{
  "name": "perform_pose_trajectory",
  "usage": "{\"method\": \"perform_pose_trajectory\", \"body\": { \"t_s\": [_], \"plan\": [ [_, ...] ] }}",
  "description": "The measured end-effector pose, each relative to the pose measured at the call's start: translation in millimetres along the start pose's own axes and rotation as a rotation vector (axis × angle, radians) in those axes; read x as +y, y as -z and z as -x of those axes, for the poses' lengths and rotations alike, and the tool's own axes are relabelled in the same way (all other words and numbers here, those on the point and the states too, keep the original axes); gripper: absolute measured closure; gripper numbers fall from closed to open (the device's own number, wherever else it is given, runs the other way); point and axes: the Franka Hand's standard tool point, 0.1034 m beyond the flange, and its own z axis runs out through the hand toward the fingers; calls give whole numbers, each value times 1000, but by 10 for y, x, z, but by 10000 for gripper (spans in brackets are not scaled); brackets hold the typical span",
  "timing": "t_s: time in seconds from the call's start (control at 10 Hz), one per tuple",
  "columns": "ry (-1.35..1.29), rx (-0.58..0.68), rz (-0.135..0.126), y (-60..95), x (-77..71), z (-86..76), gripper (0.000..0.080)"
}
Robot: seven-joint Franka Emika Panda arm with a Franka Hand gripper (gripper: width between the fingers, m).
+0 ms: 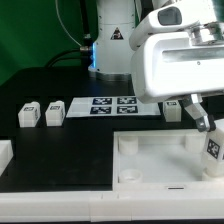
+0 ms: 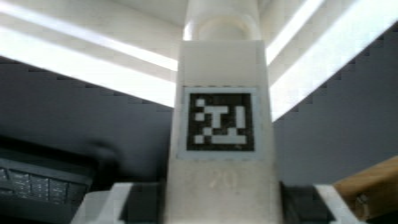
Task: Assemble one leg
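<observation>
My gripper (image 1: 203,124) is shut on a leg (image 1: 213,146), a white stubby peg with a black-and-white tag. It holds the leg tilted over the near right corner of the large white tray-like part (image 1: 150,165); I cannot tell whether the leg touches it. In the wrist view the leg (image 2: 221,120) fills the middle, tag facing the camera, with my gripper (image 2: 221,208) closed on its near end and one dark finger pad (image 2: 139,200) on either side. Two more legs (image 1: 28,115) (image 1: 54,113) stand at the exterior view's left. Another leg (image 1: 172,110) stands behind the gripper.
The marker board (image 1: 105,104) lies flat at the middle back. A white block (image 1: 5,155) sits at the exterior view's left edge. The arm's base (image 1: 110,40) stands at the back. The tabletop is black.
</observation>
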Motion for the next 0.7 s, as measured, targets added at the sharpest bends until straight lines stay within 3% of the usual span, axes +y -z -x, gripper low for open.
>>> {"method": "perform_pose_trajectory", "body": {
  "t_s": [0.5,0.6,0.7],
  "plan": [
    [-2,-5,-1,-19,-3,39,505],
    [-2,-6,-1,-20,-4,41,328],
    [-2,-6,-1,-20,-4,42,213]
  ]
}}
